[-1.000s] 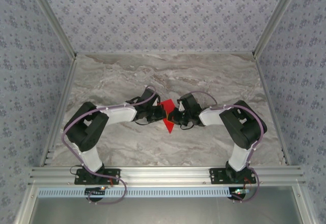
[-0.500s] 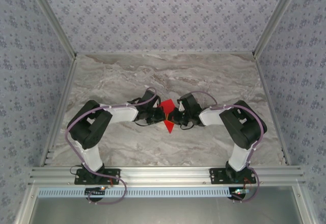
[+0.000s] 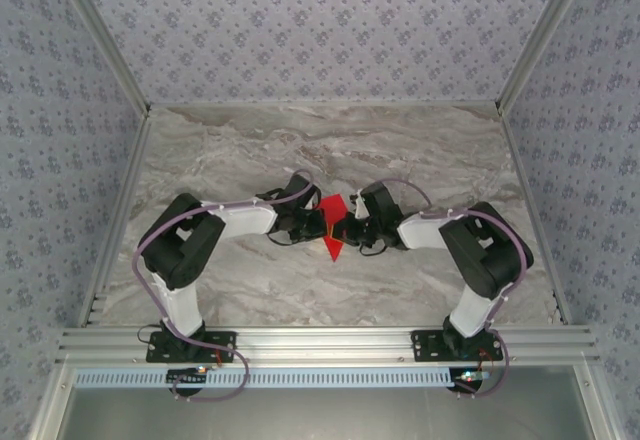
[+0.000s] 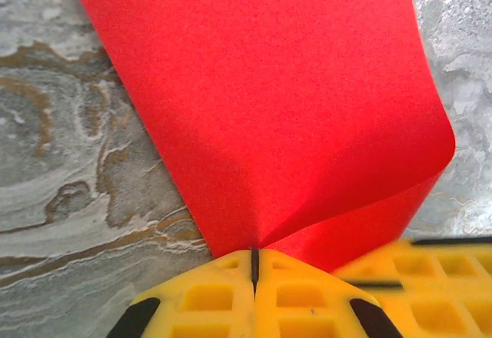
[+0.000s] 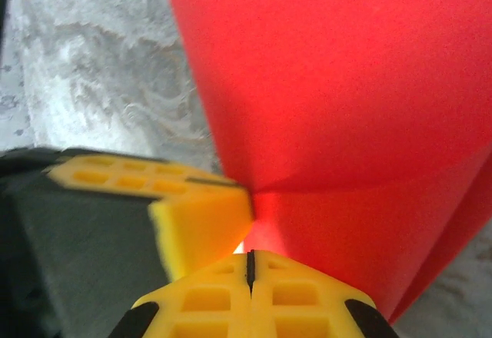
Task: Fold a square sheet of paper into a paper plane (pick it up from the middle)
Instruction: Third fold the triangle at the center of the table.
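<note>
Top external camera is showing the left arm (image 3: 240, 222) reaching in toward the middle of the marble table (image 3: 350, 150). Over the last second its elbow has been sliding a little to the right, bringing the left pincer (image 3: 318, 224) closer to the centre. Left wrist camera is showing that pincer with its yellow fingers pressed together, clamping a pinched ridge of the square sheet of paper (image 4: 269, 107). The sheet is fanning out from the seam and curling over at its right edge.

Between the two pincers the red sheet seems to be hanging off the table. It is now looking about as wide as it did a second ago, more a slim diamond pointing toward the near edge than a broad flap. That slim shape is suggesting the two halves are being drawn together along a centre line, so the first crease is probably forming rather than finished; no dart shape is showing yet.

To the right, the right pincer (image 3: 348, 228) is meeting the left one almost tip to tip. Right wrist camera is showing its fingers closed tight on the paper too, with a finger of the left pincer just beside them. Further right, the right arm (image 3: 430, 230) has been swinging its elbow outward
</note>
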Robot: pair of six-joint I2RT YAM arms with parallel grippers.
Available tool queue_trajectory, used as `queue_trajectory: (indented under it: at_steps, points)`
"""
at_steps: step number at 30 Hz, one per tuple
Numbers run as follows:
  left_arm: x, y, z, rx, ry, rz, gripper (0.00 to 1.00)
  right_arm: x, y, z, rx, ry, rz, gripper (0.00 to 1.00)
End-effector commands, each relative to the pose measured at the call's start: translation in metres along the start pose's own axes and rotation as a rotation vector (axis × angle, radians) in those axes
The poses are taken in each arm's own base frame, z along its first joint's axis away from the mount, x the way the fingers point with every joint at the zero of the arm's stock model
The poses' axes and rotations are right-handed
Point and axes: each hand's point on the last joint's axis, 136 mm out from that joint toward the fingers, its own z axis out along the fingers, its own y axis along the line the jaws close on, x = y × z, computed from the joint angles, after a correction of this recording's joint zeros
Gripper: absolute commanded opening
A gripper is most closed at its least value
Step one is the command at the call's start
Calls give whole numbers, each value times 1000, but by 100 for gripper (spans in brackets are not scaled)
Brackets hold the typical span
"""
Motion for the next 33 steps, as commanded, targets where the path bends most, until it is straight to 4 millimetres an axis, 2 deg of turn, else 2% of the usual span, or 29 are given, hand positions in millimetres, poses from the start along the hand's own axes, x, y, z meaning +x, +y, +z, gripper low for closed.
queue_trajectory:
  at_steps: [1, 8, 16, 26, 29, 33]
  points:
    - [29, 51, 18, -196, 77, -6, 0, 20, 6, -9, -45, 58, -47, 0]
    - [27, 54, 16, -221, 60, -3, 0, 55, -4, -13, -53, 124, -27, 0]
    - [25, 60, 14, -253, 45, -16, 0, 62, -4, -12, -50, 145, -35, 0]
    - [25, 62, 14, -263, 41, -18, 0, 73, -28, -8, 49, 183, -33, 0]
    - [24, 61, 13, -261, 41, -13, 0, 61, -12, -15, 2, 152, -43, 0]
    - [23, 59, 12, -261, 40, -2, 0, 18, 4, -32, -6, 31, -51, 0]
